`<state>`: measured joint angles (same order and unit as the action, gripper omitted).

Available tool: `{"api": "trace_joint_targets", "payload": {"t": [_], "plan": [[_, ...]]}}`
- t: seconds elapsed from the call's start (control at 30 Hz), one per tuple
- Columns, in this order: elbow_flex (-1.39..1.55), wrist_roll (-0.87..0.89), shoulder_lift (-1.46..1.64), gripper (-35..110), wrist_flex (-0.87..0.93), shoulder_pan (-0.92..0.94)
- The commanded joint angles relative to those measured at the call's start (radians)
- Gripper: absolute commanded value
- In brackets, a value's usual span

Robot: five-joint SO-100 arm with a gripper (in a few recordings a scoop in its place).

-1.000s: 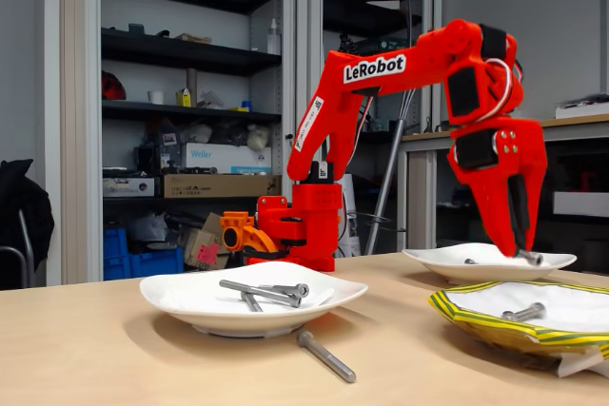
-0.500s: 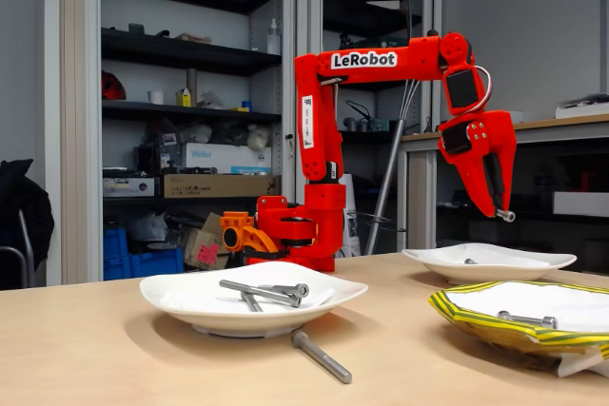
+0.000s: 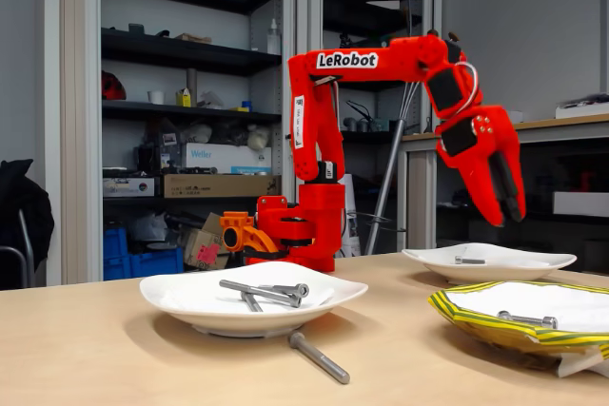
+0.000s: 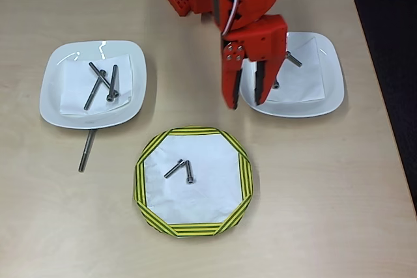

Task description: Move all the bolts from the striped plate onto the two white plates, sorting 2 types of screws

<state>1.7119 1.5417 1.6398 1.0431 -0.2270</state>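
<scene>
Lying on the striped plate (image 4: 193, 229), below the end effector (image 4: 247, 100) in the overhead view, are two short bolts (image 4: 183, 169), side by side on the white paper at its middle; one of them shows on that plate in the fixed view (image 3: 525, 319).

To the right of the end effector, and partly under it in the overhead view, sits the right white plate (image 4: 329, 76). It holds a short bolt near its upper left (image 4: 293, 59), and another small one (image 4: 275, 84) just beside the finger (image 4: 264, 84). In the fixed view one bolt (image 3: 469, 260) rests on this plate, beneath the raised end effector (image 3: 509, 214).

Well off to the left lies the left white plate (image 4: 57, 105), carrying three long bolts (image 4: 104, 83) that cross one another on a paper sheet. A fourth long bolt (image 4: 86, 150) lies on the bare desk (image 4: 313, 213), just off that plate's lower edge; the fixed view shows it in front of the plate (image 3: 318, 356).

The end effector hangs in the air with its fingers pointing down and parted, nothing between them. It belongs to a red arm (image 3: 381, 62) whose base (image 3: 297, 225) stands at the far side of the desk.
</scene>
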Motion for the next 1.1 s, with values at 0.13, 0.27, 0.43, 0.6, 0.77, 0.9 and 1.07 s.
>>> {"api": "trace_joint_targets", "payload": {"t": [0.13,0.27,0.43,0.6,0.77,0.9,1.07], "plan": [[-0.316,-0.252,-0.301,17,-0.032,0.181],[-0.437,-0.219,-0.437,18,-0.009,0.204],[-0.515,-0.150,-0.548,18,-0.017,0.193],[-0.500,-0.051,-0.580,19,-0.029,0.156],[-0.402,-0.012,-0.571,18,-0.109,0.158],[-0.364,0.000,-0.571,13,-0.129,0.169],[-0.357,0.018,-0.568,4,-0.109,0.176]]}}
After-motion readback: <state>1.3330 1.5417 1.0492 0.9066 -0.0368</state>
